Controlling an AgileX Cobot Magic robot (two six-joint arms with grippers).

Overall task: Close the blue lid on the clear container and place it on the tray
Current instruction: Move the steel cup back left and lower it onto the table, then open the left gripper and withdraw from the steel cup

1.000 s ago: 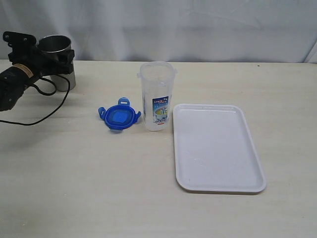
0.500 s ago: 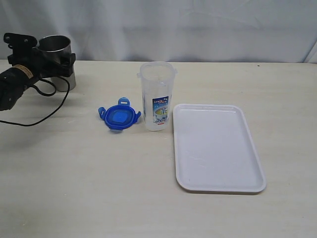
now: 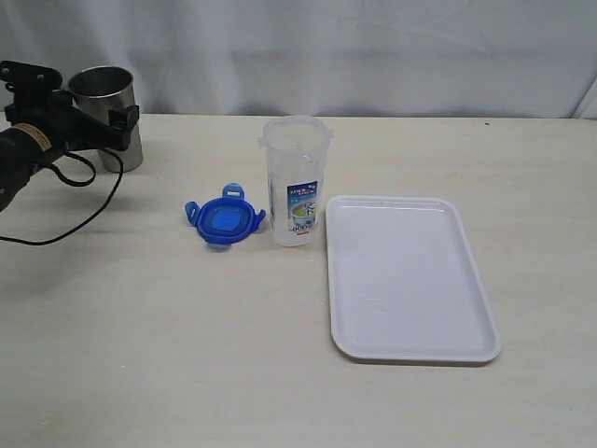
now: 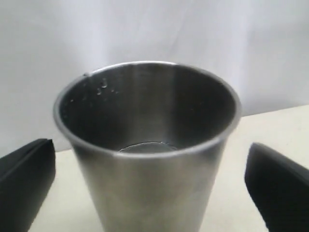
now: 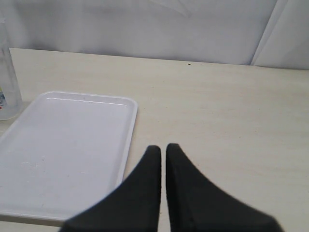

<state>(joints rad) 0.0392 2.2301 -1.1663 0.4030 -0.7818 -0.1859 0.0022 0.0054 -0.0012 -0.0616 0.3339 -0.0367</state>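
The clear container (image 3: pixel 297 182) stands upright and uncovered in the middle of the table, its label facing front. Just left of it the blue lid (image 3: pixel 224 219) lies flat on the table with its flaps spread out. To the container's right lies the white tray (image 3: pixel 410 353), with nothing on it. At the far left my left gripper (image 3: pixel 79 103) is open, its fingers (image 4: pixel 29 179) standing clear on either side of a steel cup (image 4: pixel 149 159). My right gripper (image 5: pixel 162 147) is shut and holds nothing, hovering near the tray's (image 5: pixel 129 126) edge. A sliver of the container (image 5: pixel 7 82) shows there.
The steel cup (image 3: pixel 107 103) stands at the back left of the table, with the left arm's black cable (image 3: pixel 89 210) looping beside it. A white curtain (image 3: pixel 373 47) backs the table.
My left gripper's jaws have spread wider apart around the steel cup, and the arm has shifted a little to the left. The lid, container and tray have not moved.
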